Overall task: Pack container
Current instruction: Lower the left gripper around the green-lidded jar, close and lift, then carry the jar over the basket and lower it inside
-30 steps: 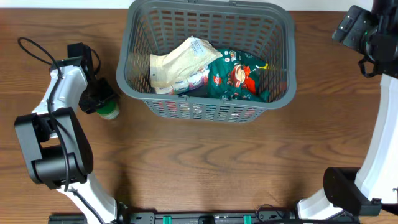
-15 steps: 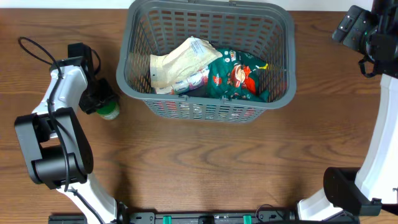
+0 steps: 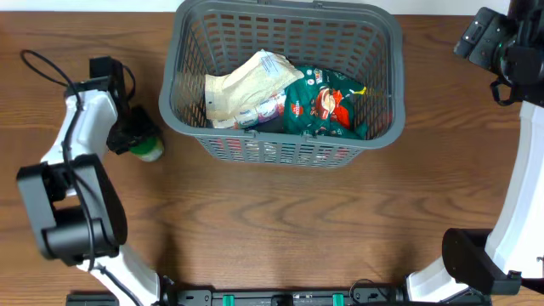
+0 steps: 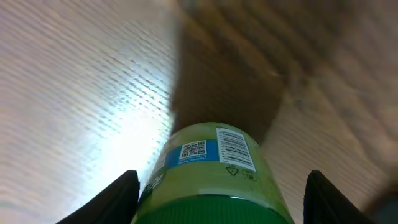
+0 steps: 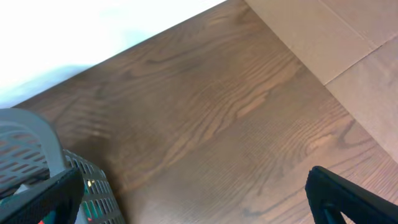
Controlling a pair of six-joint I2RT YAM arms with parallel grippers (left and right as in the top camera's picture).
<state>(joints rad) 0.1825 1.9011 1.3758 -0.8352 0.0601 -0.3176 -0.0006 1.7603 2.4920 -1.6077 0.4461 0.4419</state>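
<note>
Container (image 3: 280, 137): lg dark-grey plastic basket, rect. w/ rounded corners, slotted lattice walls, thick rim. Upright, open top, long axis L–R, sits at far-centre of wood table (image 3: 280, 229). Partly filled: beige pouch (image 3: 242, 85) lying centre-left, green snack bag (image 3: 327, 106) just to its right, the two touching/overlapping mid-basket, both toward the near wall. R wrist view catches only one rounded rim corner + a bit of lattice, lower left of frame.
</note>
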